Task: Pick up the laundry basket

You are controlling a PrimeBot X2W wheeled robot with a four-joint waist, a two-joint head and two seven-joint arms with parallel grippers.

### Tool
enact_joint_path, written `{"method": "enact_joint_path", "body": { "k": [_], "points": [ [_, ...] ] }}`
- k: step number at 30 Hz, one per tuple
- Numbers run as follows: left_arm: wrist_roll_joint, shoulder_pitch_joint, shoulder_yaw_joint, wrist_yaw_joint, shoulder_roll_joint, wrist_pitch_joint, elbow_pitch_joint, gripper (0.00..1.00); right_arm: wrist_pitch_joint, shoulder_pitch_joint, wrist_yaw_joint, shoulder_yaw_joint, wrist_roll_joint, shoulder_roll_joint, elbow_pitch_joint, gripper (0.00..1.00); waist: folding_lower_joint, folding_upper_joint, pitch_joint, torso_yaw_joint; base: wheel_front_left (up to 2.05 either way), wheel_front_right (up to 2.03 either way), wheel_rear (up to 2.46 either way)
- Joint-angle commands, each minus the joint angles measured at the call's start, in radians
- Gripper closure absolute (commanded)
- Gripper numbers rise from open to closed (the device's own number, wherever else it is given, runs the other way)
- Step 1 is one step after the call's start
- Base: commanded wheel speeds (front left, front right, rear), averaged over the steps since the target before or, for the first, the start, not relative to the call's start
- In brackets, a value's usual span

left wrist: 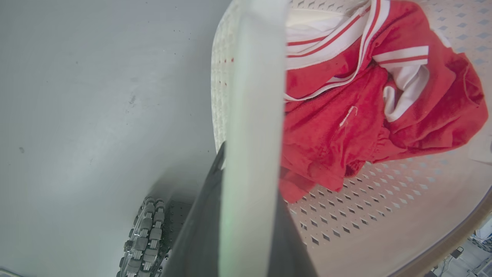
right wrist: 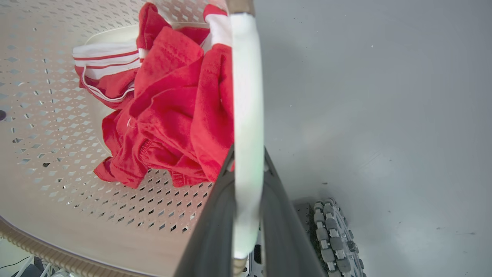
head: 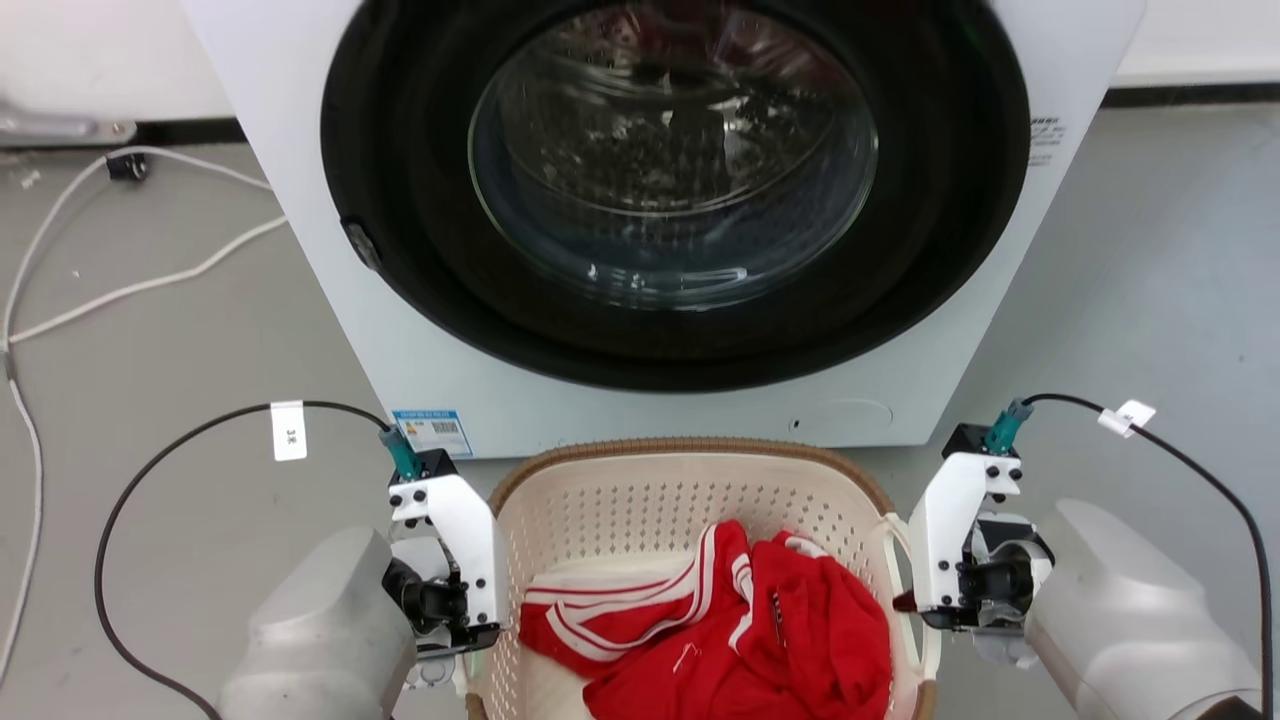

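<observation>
Laundry basket [head: 690,480] sits directly before the washing machine [head: 330,300], between your 2 arms, red garment [head: 760,620] inside. Left claw [left wrist: 250,173] is clamped on the left handle [left wrist: 257,77]; right claw [right wrist: 248,154] is clamped on the right handle [right wrist: 246,77]. 1 grip per side, likely so the lift stays level. Mouth faces up; handle line runs left-right. Near end is cropped, so long axis: cannot tell.

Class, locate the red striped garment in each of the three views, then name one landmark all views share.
Head view: red garment, bottom centre, inside the laundry basket.
Left wrist view: upper right, just right of the basket's left handle.
Right wrist view: upper centre-left, just left of the basket's right handle.
Shared landmark: the basket's perforated cream wall.
</observation>
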Motion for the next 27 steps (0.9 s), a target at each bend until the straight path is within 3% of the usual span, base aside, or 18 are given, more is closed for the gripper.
{"method": "enact_joint_path", "body": {
  "k": [1,13,27],
  "points": [
    [-0.016,0.006,0.003,-0.01,-0.009,0.008,-0.005,1.0,0.009,0.025,0.0,-0.003,0.006,0.004,0.008,1.0,0.0002,0.0,-0.03,-0.001,0.0,0.0,0.0],
    [-0.05,0.069,-0.005,-0.01,-0.01,0.03,0.006,1.0,0.118,0.045,0.0,-0.027,0.005,0.009,0.021,1.0,0.0002,0.0,-0.083,-0.011,0.0,0.0,0.0],
    [-0.075,0.086,-0.016,-0.01,-0.011,0.022,0.005,1.0,0.16,0.055,0.0,-0.09,-0.037,0.001,0.022,1.0,0.0002,0.0,-0.082,-0.014,0.0,0.0,0.0]
  ]
}}
